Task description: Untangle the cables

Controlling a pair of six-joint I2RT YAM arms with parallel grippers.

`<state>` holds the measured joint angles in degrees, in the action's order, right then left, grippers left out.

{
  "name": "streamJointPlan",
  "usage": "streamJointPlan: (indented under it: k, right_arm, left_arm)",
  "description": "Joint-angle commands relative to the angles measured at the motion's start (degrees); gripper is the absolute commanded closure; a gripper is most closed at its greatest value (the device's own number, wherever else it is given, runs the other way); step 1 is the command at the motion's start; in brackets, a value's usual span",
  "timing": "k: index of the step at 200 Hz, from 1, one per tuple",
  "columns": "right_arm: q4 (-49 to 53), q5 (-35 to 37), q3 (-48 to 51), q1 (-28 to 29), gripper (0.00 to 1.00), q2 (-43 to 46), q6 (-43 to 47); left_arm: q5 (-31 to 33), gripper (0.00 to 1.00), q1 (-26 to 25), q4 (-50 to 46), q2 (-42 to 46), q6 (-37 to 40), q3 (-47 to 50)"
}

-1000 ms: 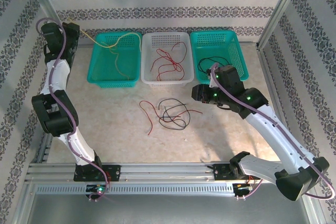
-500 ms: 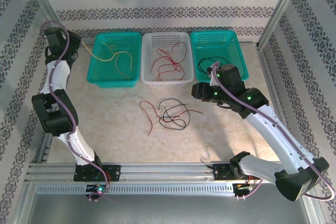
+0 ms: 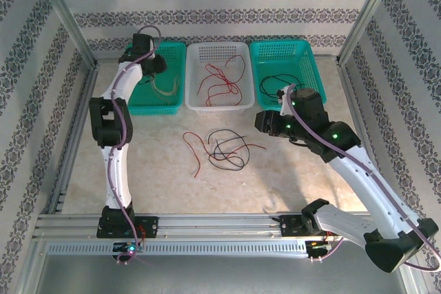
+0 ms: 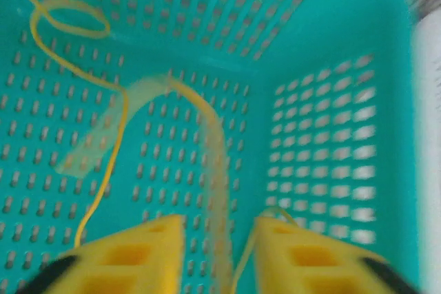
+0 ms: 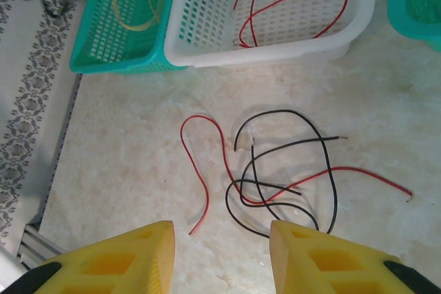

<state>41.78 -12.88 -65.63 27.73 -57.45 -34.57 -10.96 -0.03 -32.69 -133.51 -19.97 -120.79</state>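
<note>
**Marbled tabletop, one red-and-black snarl to clear**

Pale marbled table [image 3: 151,170] carries the tangle in front of the baskets: a thin black wire [image 5: 289,111] coils over and under a thin red wire [image 5: 200,117], crossing near the middle of the heap. Both look limp and nearly weightless, so a tug would probably drag the whole knot. The red wire's hooked left stretch, lying apart from the black, seems the best place to pinch.

Behind them, more red wire lies in the white perforated plastic basket [image 3: 217,106]. A black wire sits in the right teal perforated basket [image 3: 313,67], and a yellow wire [image 4: 117,129] in the left teal basket [image 3: 172,105].

The right gripper [image 5: 222,253] hangs above the snarl, fingers spread and empty. The left gripper [image 4: 219,253] is inside the left teal basket, its fingers apart. A blurred yellow strand runs between them, apparently unpinched.
</note>
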Motion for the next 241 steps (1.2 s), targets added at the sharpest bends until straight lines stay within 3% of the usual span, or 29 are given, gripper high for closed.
streamJointPlan:
  k: [1,18,54,61,96,126,174,217,241]
  right_arm:
    - [1.53,0.8,1.35,-0.66,0.58,1.88,-1.07]
    - [1.58,0.67,1.64,-0.75,0.58,2.58,-1.37]
    - [0.55,-0.34,1.5,-0.66,0.58,1.91,-1.91]
    - [0.28,-0.55,1.38,-0.66,0.58,1.64,-1.91]
    - [-0.03,-0.89,-0.08,0.25,0.58,-0.12,-1.69]
    - [-0.55,-0.74,-0.73,1.66,0.58,-1.02,-1.8]
    - [-0.73,0.39,-0.06,3.89,0.58,-0.61,-2.26]
    - [-1.03,3.17,3.76,5.03,0.58,-2.69,-2.57]
    - [-2.51,4.43,6.52,6.25,0.57,-6.9,-2.44]
  left_arm:
    - [3.74,0.3,1.19,-9.49,1.07,5.06,-2.61]
    - [5.6,0.16,0.33,-6.55,4.61,7.04,0.03]
    - [4.35,0.06,-0.06,-6.56,8.86,7.57,0.88]
    - [3.22,0.0,-0.06,-6.63,9.53,7.57,1.06]
    - [-3.46,0.0,-0.06,-10.43,11.69,8.65,-0.67]
    - [-0.06,0.0,-0.06,-9.9,15.05,10.05,2.3]
    - [-1.73,0.0,0.03,-15.71,17.5,10.65,2.76]
    - [-11.17,0.0,-0.2,-4.29,32.98,2.28,15.78]
    - [-15.1,0.03,-3.26,0.31,42.66,-0.33,24.24]
